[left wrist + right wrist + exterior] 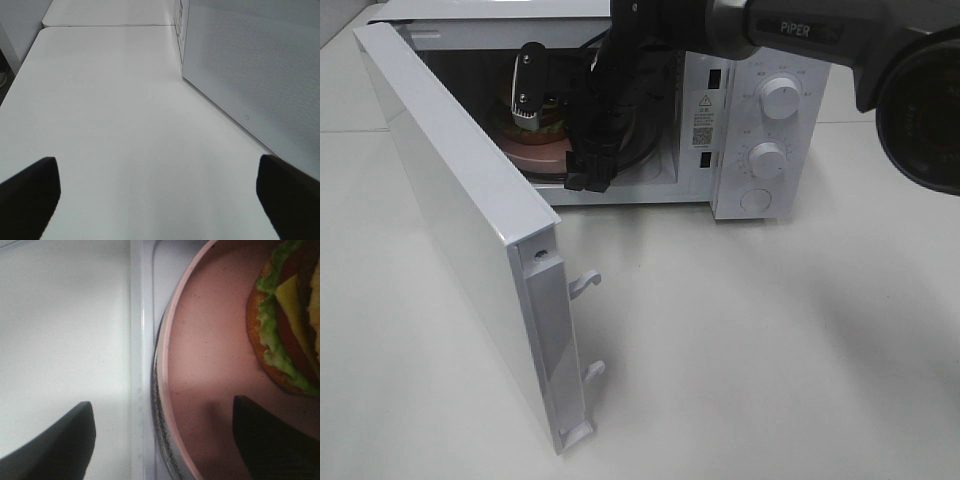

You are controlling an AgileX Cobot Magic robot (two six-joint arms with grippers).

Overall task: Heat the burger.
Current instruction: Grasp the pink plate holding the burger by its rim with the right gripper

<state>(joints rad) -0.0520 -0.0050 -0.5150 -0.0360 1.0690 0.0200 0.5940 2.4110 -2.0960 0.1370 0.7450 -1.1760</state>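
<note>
The burger (546, 124) (285, 315), with brown bun, green lettuce and yellow cheese, sits on a pink plate (535, 156) (210, 365) inside the open microwave (760, 150). My right gripper (534, 100) (162, 407) reaches into the cavity and stands open. Its fingers straddle the plate's near rim, one over the plate, the other over the white floor, and neither touches the rim. My left gripper (157, 162) is open and empty, well above the white table (125, 110). It does not show in the exterior high view.
The microwave door (460, 230) (260, 75) swings wide toward the front left, with two latch hooks (588, 282) on its free edge. Two dials (778, 96) are on the right panel. The right arm (800, 30) crosses above the microwave.
</note>
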